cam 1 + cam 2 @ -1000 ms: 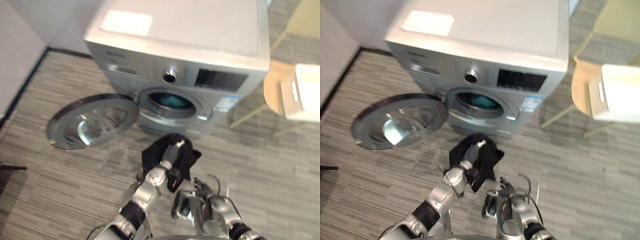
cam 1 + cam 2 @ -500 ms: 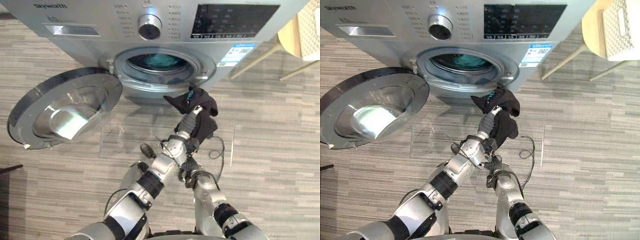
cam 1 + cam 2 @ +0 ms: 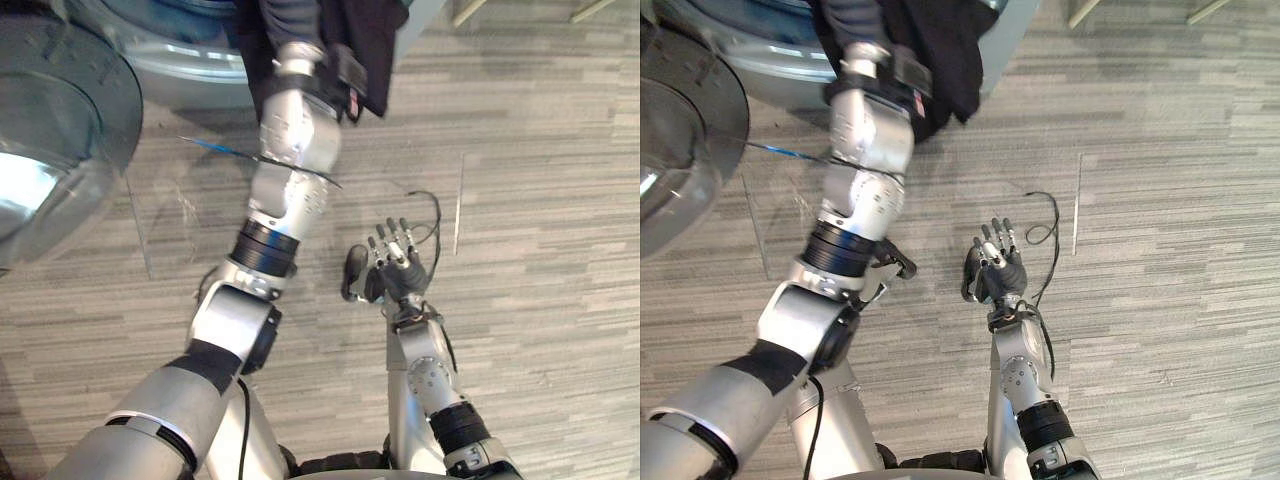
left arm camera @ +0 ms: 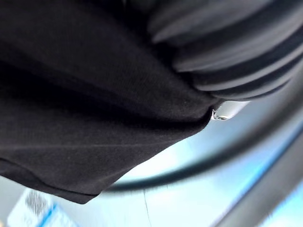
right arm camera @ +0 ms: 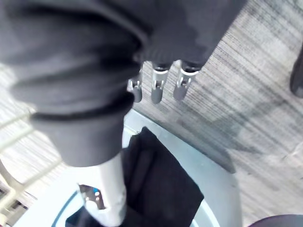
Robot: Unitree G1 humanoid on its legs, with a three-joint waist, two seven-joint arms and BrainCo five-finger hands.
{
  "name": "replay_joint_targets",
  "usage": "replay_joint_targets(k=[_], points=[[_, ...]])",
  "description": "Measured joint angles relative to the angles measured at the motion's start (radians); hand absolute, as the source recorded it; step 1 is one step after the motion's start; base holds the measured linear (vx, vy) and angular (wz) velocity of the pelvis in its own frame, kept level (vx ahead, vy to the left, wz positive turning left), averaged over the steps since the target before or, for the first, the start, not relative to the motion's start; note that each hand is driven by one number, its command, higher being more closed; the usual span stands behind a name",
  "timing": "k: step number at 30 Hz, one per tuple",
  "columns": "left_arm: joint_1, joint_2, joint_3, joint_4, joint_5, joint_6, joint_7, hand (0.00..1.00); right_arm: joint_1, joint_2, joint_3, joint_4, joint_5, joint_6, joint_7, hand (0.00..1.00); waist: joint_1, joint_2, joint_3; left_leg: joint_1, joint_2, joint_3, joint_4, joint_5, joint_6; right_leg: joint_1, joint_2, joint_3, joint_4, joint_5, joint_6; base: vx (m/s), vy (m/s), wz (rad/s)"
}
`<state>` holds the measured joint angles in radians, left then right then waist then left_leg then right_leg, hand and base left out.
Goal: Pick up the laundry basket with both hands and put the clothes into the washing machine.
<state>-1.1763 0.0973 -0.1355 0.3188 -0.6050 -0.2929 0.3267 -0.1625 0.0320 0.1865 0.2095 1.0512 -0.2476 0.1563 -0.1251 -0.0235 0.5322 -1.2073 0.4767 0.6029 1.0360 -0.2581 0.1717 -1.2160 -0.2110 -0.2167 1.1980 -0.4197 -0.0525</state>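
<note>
Fronting washing machine (image 3: 185, 65) — streaked grey floor (image 3: 560, 200)

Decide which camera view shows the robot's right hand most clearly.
The right eye view: the right hand shows whole, fingers straight and holding nothing, above the floor. The left eye view shows much the same. The right wrist view, from behind, gives its dark ribbed cover and finger bases.

Bright even light, glare on door (image 3: 50, 150)
</note>
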Motion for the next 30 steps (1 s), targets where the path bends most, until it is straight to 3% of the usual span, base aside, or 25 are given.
replay_joint_targets(k=[4, 7, 12, 14, 15, 16, 18, 19, 22, 25, 30], points=[[-0.020, 0.086, 0.029, -0.004, -0.064, 0.000, 0.010, 1.00, 0.034, 0.032, -0.002, -0.109, 0.088, -0.011, 0.041, 0.00, 0.002, -0.001, 0.014, -0.108, 0.014, -0.017, 0.084, -0.021, 0.022, -0.106, -0.024, 0.005, 0.094, -0.025, -0.005, 0.00, -0.052, 0.12], [-0.027, 0.104, 0.030, -0.004, -0.101, -0.001, 0.017, 1.00, 0.056, 0.038, 0.010, -0.160, 0.101, -0.010, 0.047, 0.00, 0.001, -0.002, 0.015, -0.153, 0.018, -0.018, 0.126, -0.032, 0.036, -0.155, -0.035, 0.017, 0.141, -0.035, 0.004, 0.01, -0.035, 0.08], [-0.025, 0.094, 0.028, -0.003, -0.110, -0.016, 0.023, 1.00, 0.090, 0.038, 0.017, -0.225, 0.121, -0.010, 0.063, 0.00, -0.001, -0.002, 0.016, -0.185, 0.018, -0.006, 0.133, -0.046, 0.023, -0.199, -0.049, 0.025, 0.149, -0.038, 0.000, -0.01, -0.009, 0.02], [-0.012, 0.083, 0.028, -0.004, -0.110, -0.031, 0.025, 1.00, 0.101, 0.038, 0.027, -0.249, 0.123, -0.010, 0.066, 0.00, -0.003, -0.004, 0.017, -0.214, 0.041, -0.015, 0.184, -0.065, 0.007, -0.218, -0.051, 0.027, 0.176, -0.042, -0.006, 0.01, -0.003, -0.11], [-0.015, 0.064, 0.024, -0.005, -0.108, -0.034, 0.025, 1.00, 0.104, 0.028, 0.034, -0.265, 0.126, -0.011, 0.066, 0.00, -0.012, -0.004, 0.017, -0.226, 0.032, -0.007, 0.184, -0.079, 0.029, -0.239, -0.055, 0.035, 0.187, -0.047, 0.001, 0.01, 0.018, 0.08], [-0.017, 0.044, 0.018, -0.004, -0.108, -0.035, 0.026, 1.00, 0.103, 0.027, 0.035, -0.279, 0.126, -0.010, 0.066, 0.00, -0.014, -0.009, 0.020, -0.227, 0.027, 0.020, 0.167, -0.087, 0.021, -0.260, -0.063, 0.046, 0.178, -0.044, 0.001, 0.03, 0.025, 0.18], [-0.013, 0.040, 0.024, 0.007, -0.109, -0.033, 0.031, 1.00, 0.110, 0.028, 0.051, -0.285, 0.124, -0.008, 0.063, 0.00, -0.011, -0.018, 0.022, -0.233, 0.059, 0.022, 0.228, -0.105, 0.014, -0.275, -0.073, 0.048, 0.188, -0.038, 0.002, 0.08, 0.022, -0.09], [-0.024, 0.045, 0.024, 0.027, -0.111, -0.028, 0.034, 1.00, 0.109, 0.020, 0.067, -0.296, 0.124, -0.007, 0.065, 0.00, -0.024, -0.018, 0.022, -0.240, 0.057, 0.026, 0.236, -0.129, 0.066, -0.284, -0.070, 0.054, 0.207, -0.044, 0.016, 0.08, 0.044, -0.11], [-0.101, 0.067, 0.017, 0.099, -0.131, -0.003, 0.034, 1.00, 0.110, 0.017, 0.065, -0.300, 0.123, -0.002, 0.065, 0.00, -0.024, -0.018, 0.022, -0.245, 0.029, 0.036, 0.217, -0.130, 0.069, -0.293, -0.076, 0.066, 0.199, -0.045, 0.037, 0.05, 0.033, 0.14], [-0.205, 0.143, 0.007, 0.170, -0.132, 0.021, 0.020, 1.00, 0.110, 0.015, 0.063, -0.302, 0.123, 0.012, 0.065, 0.00, -0.024, -0.018, 0.022, -0.244, 0.029, 0.037, 0.217, -0.126, 0.076, -0.293, -0.078, 0.066, 0.198, -0.043, 0.041, 0.01, 0.002, 0.03], [-0.422, 0.248, -0.047, 0.275, -0.193, 0.076, -0.051, 1.00, 0.110, 0.014, 0.062, -0.303, 0.121, 0.041, 0.066, 0.00, -0.024, -0.018, 0.022, -0.235, 0.030, 0.042, 0.205, -0.120, 0.076, -0.293, -0.072, 0.068, 0.192, -0.042, 0.040, 0.00, 0.000, 0.00]])
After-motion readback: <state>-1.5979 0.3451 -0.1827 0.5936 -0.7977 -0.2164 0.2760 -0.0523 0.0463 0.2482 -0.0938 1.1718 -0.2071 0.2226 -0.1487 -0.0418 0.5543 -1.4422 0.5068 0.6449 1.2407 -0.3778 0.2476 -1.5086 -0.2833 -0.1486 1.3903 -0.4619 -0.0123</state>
